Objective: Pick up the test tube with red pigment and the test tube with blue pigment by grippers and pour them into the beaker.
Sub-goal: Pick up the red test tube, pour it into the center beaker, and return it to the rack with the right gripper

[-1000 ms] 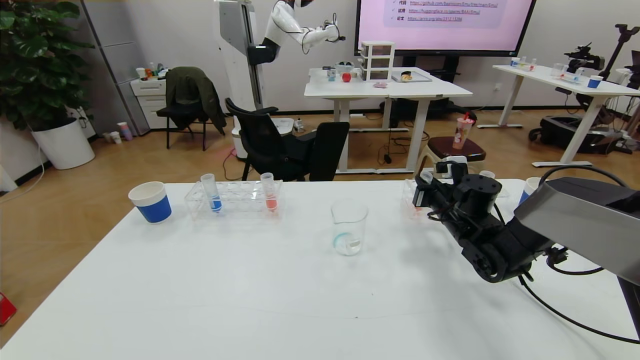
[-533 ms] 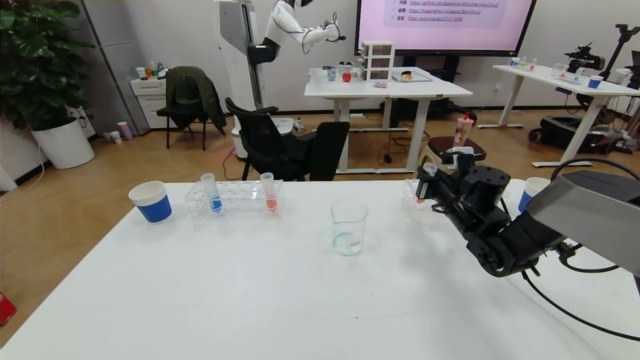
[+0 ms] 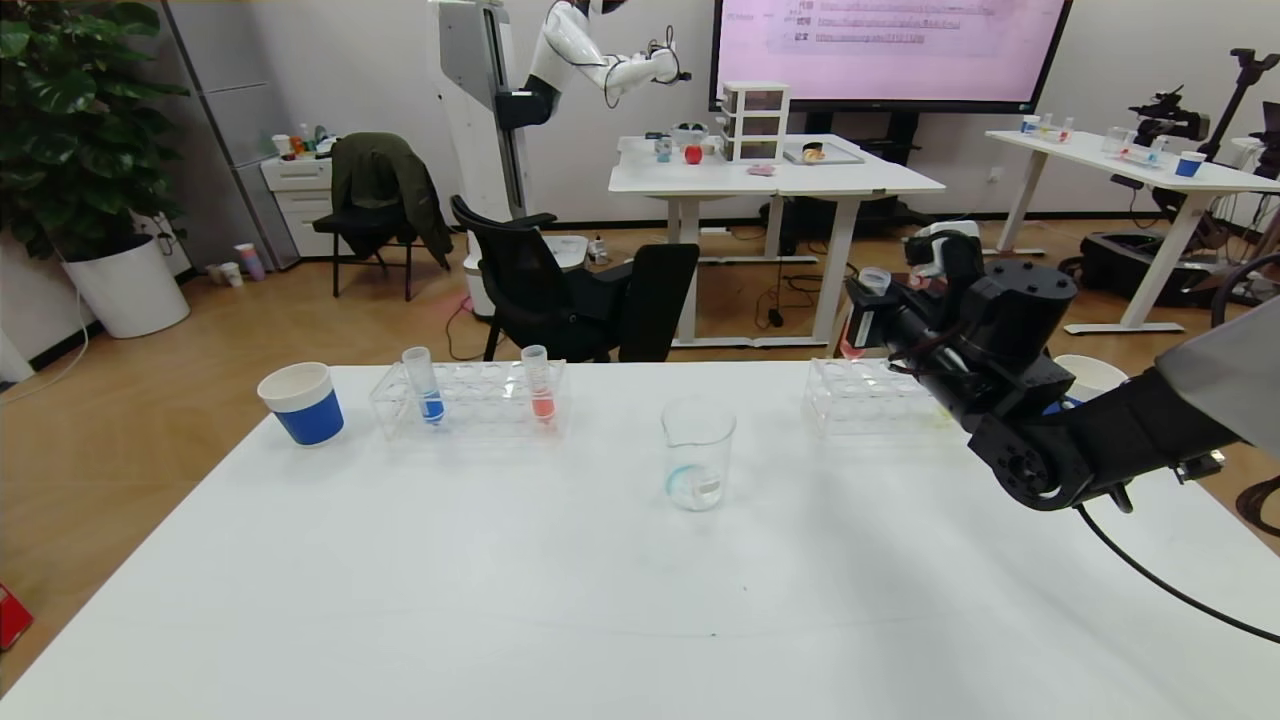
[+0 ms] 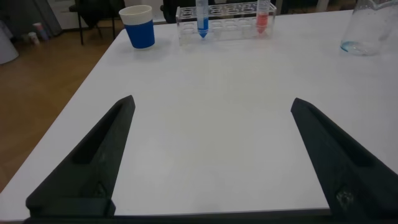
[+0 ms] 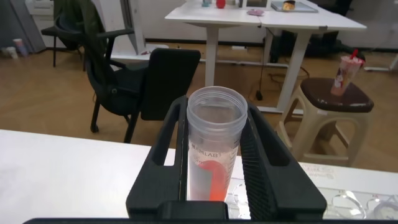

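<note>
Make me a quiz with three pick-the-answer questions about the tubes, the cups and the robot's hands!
1. Where is the beaker?
A. Inside a rack
B. On the white table, between the two clear racks
C. On the floor

2. How many tubes stand in the left rack?
A. Two, the blue test tube and a red one
B. Four
C. None

3. What is the right end effector doing?
A. Open and empty
B. Resting on the table
C. Shut on the red test tube, lifted above the right rack

Answers: 1 B, the head view shows it standing there. 2 A, only those two stand in it. 3 C, the right wrist view shows the tube clamped between the fingers.
</note>
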